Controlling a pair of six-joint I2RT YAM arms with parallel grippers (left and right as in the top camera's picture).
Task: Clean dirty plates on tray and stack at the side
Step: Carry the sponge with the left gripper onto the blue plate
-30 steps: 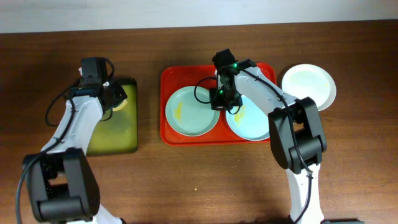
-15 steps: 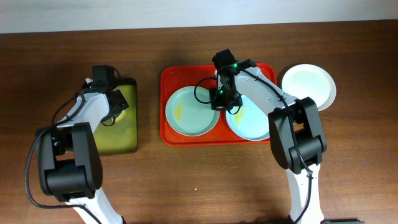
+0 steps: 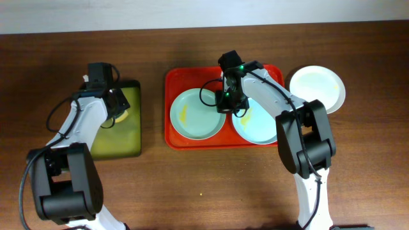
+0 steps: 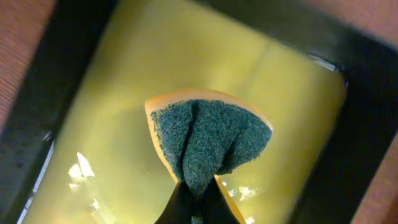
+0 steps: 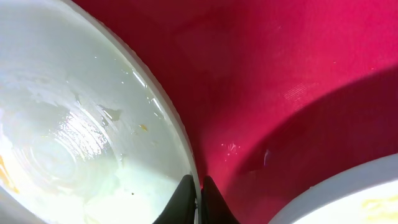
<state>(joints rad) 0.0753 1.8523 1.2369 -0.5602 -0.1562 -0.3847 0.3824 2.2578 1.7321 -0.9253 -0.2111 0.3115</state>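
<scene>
The right gripper [image 5: 194,194] has its two fingers pressed almost together on the thin rim of a pale blue-green plate [image 5: 62,112], one finger inside the rim and one outside. That plate is wet and glossy, with small yellow flecks near the held edge and a yellow smear far out at its side. Bare red tray [image 5: 280,74] floor lies just beside the fingers, and the edge of a second plate [image 5: 354,193], also smeared yellow, shows in the lower corner.

From above, this gripper sits over the narrow red strip between the left plate [image 3: 195,118] and the right plate [image 3: 262,128], which lie side by side in the tray and nearly fill it. The arm covers part of the right plate's rim, so which of the two is pinched cannot be told for certain. A white plate [image 3: 317,89] rests on the wooden table [image 3: 204,185] just beside the tray's right end, outside it.

Well apart on the left, the left gripper [image 4: 193,208] is clamped on a sponge [image 4: 208,134], yellow with a dark green scouring face, which is folded by the squeeze. It hangs over a small green tray [image 3: 124,137] with a black rim, whose floor glints with wet patches. Whether the sponge touches that floor cannot be told.
</scene>
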